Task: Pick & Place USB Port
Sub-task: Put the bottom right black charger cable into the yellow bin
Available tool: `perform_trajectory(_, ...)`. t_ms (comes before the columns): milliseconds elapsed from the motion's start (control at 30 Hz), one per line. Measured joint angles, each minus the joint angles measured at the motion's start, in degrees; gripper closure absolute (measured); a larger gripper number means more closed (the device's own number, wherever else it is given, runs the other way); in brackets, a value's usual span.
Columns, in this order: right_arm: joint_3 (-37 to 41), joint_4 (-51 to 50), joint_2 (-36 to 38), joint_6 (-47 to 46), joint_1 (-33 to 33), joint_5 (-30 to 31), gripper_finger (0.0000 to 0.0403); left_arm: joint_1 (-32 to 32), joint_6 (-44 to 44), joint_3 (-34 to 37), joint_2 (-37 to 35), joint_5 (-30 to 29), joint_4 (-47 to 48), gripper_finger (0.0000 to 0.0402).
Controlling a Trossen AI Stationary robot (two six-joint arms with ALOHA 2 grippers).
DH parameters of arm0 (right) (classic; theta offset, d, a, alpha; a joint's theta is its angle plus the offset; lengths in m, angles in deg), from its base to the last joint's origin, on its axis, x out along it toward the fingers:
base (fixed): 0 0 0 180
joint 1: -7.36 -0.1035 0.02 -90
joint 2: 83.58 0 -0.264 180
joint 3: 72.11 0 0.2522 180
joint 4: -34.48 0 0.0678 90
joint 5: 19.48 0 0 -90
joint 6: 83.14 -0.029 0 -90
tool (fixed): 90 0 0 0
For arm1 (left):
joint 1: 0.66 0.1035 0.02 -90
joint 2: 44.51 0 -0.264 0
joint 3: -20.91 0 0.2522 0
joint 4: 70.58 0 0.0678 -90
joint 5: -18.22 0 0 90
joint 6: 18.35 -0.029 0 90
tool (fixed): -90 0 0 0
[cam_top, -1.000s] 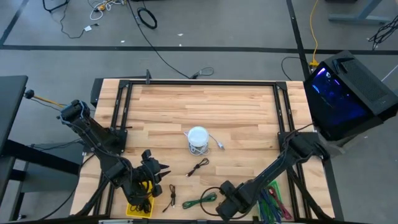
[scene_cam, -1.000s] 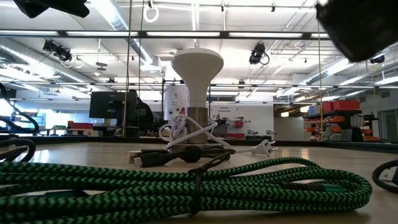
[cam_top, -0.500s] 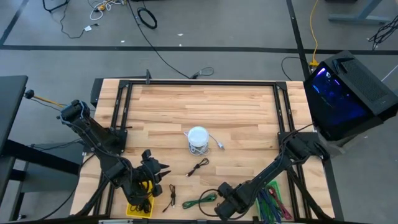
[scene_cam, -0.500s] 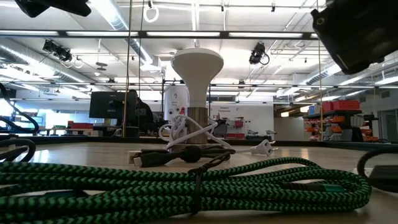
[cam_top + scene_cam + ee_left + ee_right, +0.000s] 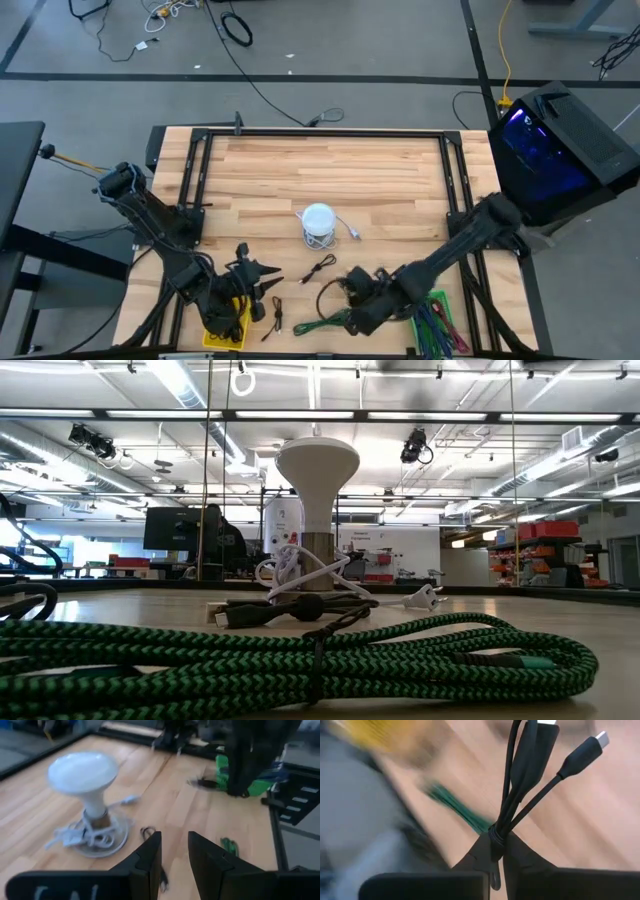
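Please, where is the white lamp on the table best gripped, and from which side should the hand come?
Grip the white lamp at its narrow neck, coming in level from the side. It stands upright, and its wide head overhangs the neck, which blocks a grasp from above. The white cord is wound loosely round the base, so lower down is cluttered.

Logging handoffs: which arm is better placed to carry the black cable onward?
The right. Its gripper is already shut on the bundled black cable, lifted off the table. The left gripper waits empty near the lamp.
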Motion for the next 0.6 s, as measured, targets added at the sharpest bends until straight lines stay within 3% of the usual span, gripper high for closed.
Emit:
perform_trajectory(133, -0.08, 13.87, 5.01, 12.23, -1.17, 11.07, 0.0389, 0.27, -10.32, 0.02, 1.47, -1.55, -11.93, 0.0301)
perform_trajectory(267, -0.08, 28.49, 7.18, 27.00, -2.69, 15.87, 0.0389, 1.59, -25.24, 0.02, 2.77, 2.02, -28.98, 0.0301)
perform_trajectory(400, -0.08, 35.47, 7.34, 36.97, -4.11, 17.98, 0.0389, 2.60, -39.73, 0.02, 2.94, 12.40, -47.73, 0.0301)
perform_trajectory(500, -0.08, 36.38, 7.34, 38.69, -4.71, 19.76, 0.0389, 3.16, -47.11, 0.02, 2.94, 21.53, -58.33, 0.0301)
perform_trajectory(600, -0.06, 36.10, 7.29, 38.95, -4.92, 20.26, 0.0389, 3.49, -48.52, -0.01, 2.91, 23.36, -61.93, 0.0301)
